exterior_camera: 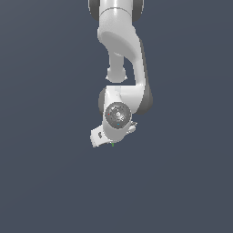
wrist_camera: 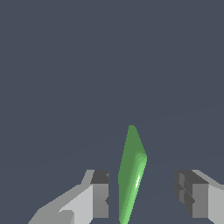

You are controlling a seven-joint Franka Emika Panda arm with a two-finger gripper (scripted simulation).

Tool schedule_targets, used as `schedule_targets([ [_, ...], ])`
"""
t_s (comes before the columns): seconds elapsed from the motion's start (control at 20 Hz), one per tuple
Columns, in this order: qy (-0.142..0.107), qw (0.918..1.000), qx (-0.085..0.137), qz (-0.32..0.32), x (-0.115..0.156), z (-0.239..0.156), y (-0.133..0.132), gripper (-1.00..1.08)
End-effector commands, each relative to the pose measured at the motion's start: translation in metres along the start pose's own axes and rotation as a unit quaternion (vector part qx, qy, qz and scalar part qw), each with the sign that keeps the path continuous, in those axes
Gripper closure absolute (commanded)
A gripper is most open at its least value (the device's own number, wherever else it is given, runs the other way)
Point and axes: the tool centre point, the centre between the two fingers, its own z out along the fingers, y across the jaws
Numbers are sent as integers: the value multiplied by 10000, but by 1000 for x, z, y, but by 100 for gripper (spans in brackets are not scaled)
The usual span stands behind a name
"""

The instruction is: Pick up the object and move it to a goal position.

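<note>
The object, a thin bright green stick (wrist_camera: 131, 175), shows in the wrist view between my gripper's two fingers. There is a visible gap on each side of it, and neither finger (wrist_camera: 100, 194) touches it. My gripper (wrist_camera: 142, 194) is open around the stick. In the exterior view the white arm's hand points down and hides nearly everything below it. Only a tiny green speck of the stick (exterior_camera: 113, 144) shows under the gripper (exterior_camera: 110, 140).
A plain dark grey-blue surface (exterior_camera: 182, 182) fills the background in both views. The white arm (exterior_camera: 123, 41) comes down from the top middle of the exterior view. No other objects show.
</note>
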Motion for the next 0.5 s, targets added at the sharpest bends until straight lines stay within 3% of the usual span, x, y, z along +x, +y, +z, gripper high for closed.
schedule_targets([
  [0.0,-46,10000,-3,-70,1,2,2,-20],
  [0.45,-56,10000,-2,-79,1,12,3,-20],
])
